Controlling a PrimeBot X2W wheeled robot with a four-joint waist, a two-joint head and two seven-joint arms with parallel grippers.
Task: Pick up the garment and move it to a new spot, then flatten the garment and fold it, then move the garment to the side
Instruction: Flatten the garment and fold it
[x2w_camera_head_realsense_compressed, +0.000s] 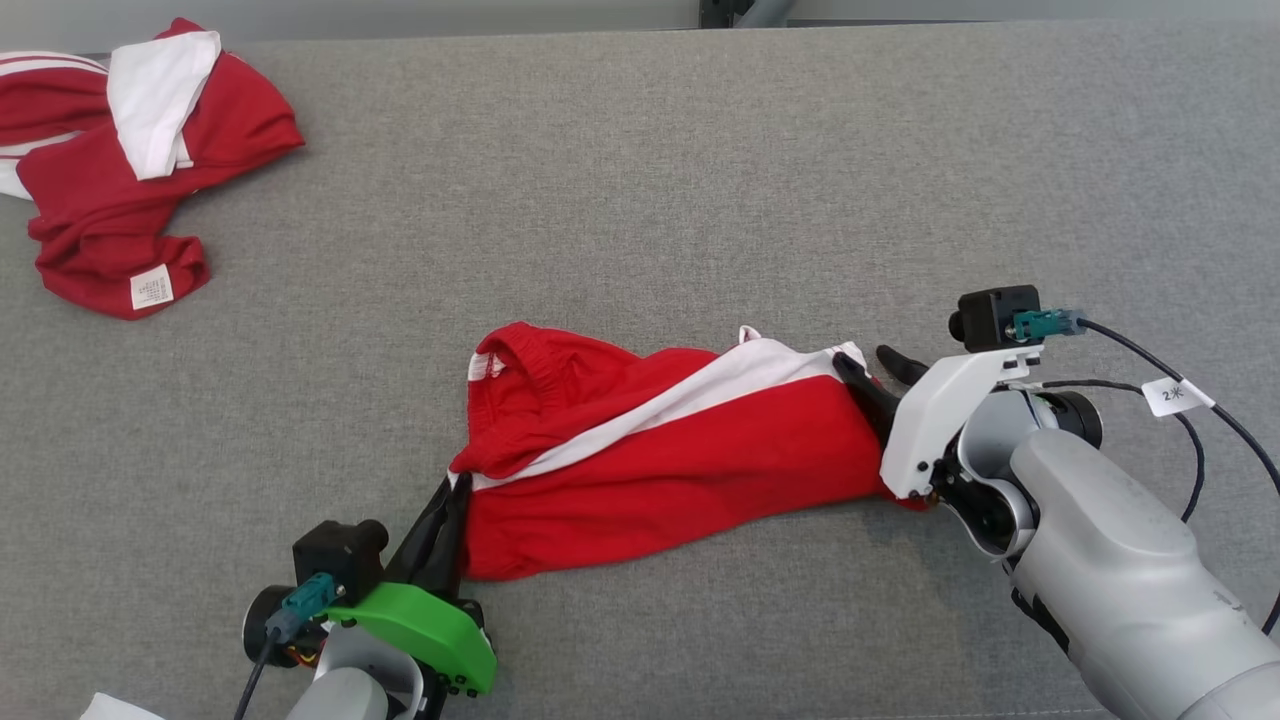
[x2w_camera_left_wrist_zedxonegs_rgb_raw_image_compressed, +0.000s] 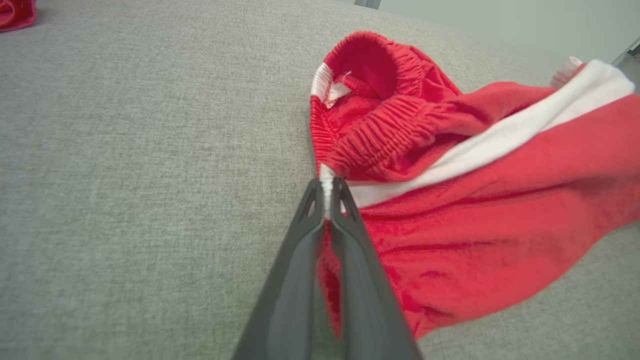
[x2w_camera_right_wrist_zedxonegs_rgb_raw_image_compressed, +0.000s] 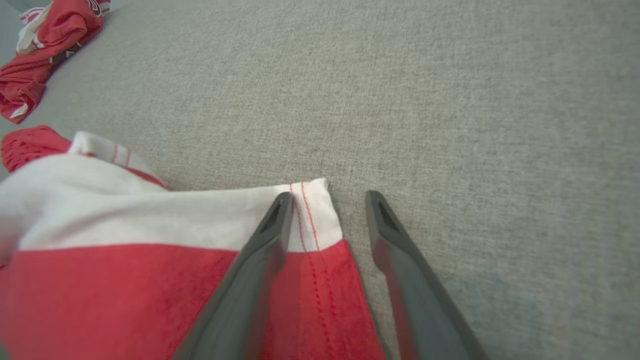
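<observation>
The red shorts (x2w_camera_head_realsense_compressed: 650, 450) lie crumpled across the middle of the grey surface (x2w_camera_head_realsense_compressed: 700, 180). In the head view the waistband (x2w_camera_left_wrist_zedxonegs_rgb_raw_image_compressed: 380, 65) points toward 9 o'clock and the leg hem (x2w_camera_right_wrist_zedxonegs_rgb_raw_image_compressed: 312, 215) toward 3 o'clock, with a white side stripe (x2w_camera_head_realsense_compressed: 720, 385) running between them. The left tool (x2w_camera_left_wrist_zedxonegs_rgb_raw_image_compressed: 326, 187) is clamped shut on the white end of the waistband, at the shorts' 9 o'clock edge. The right tool (x2w_camera_right_wrist_zedxonegs_rgb_raw_image_compressed: 330, 200) stands with its jaws apart at the hem corner. One finger lies over the stitched white edge and the other rests on bare surface just beside the cloth, so nothing is pinched there yet.

The step in hand looks like taking this corner so the shorts can be stretched flat. To do it well, the right tool should slide toward 9 o'clock until both layers of the hem sit between its fingers, then close low against the surface. After that, draw the two tools apart along the stripe, gently enough that the elastic doesn't slip free on the left. A second red-and-white garment (x2w_camera_head_realsense_compressed: 120, 160) sits well apart at 10 o'clock and is best kept clear of.
</observation>
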